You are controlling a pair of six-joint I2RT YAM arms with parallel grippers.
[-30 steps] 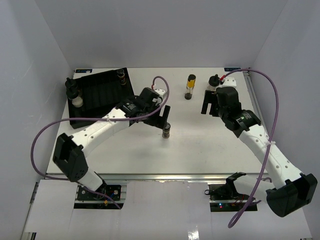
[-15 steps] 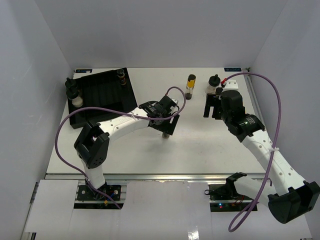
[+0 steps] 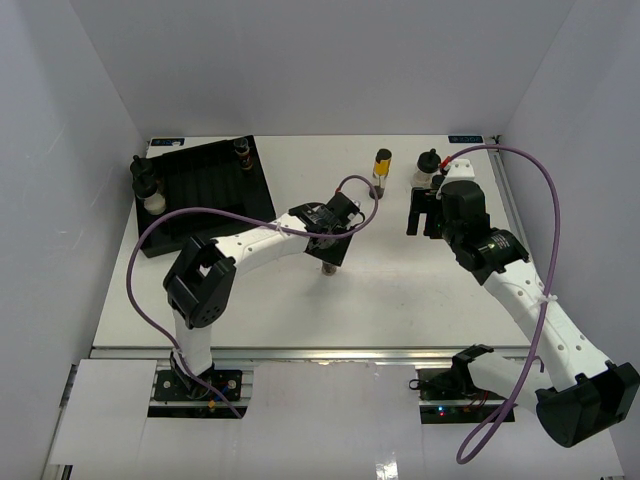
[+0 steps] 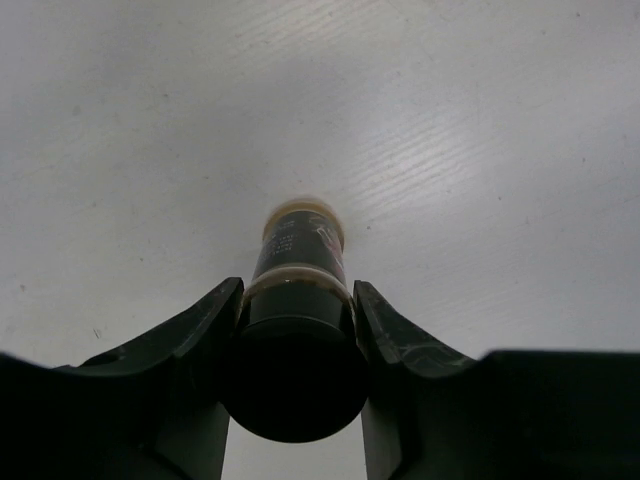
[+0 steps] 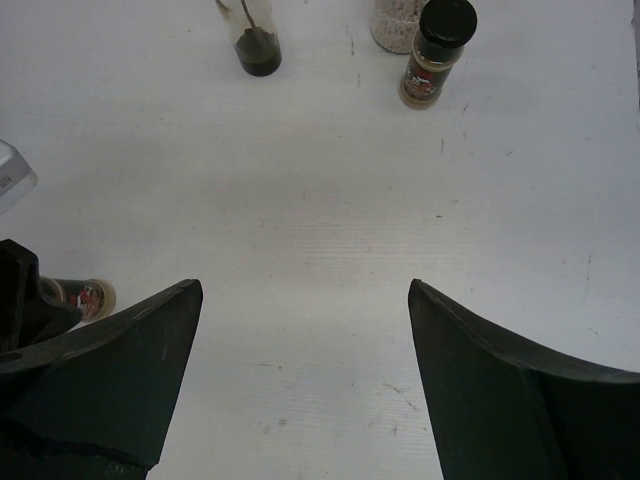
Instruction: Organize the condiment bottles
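In the left wrist view, my left gripper (image 4: 298, 305) is shut on a small dark jar (image 4: 298, 250) just under its black cap; the jar stands upright on the white table. From above, that gripper (image 3: 330, 252) sits over the jar (image 3: 327, 267) at mid-table. My right gripper (image 3: 424, 212) hangs open and empty, short of a dark brown jar (image 5: 432, 55) and a pale jar (image 5: 392, 22) at the back right. The slim bottle with a yellow band (image 3: 381, 164) stands at the back middle. A pale jar (image 3: 147, 190) and a dark jar (image 3: 240, 150) stand in the black ribbed tray (image 3: 205, 190).
The tray lies tilted at the back left corner. Purple cables loop over both arms. The table's near edge is a metal rail (image 3: 320, 352), with white walls on the other three sides.
My left gripper came down over the mid-table jar and closed on it. My right gripper kept still and stayed open.
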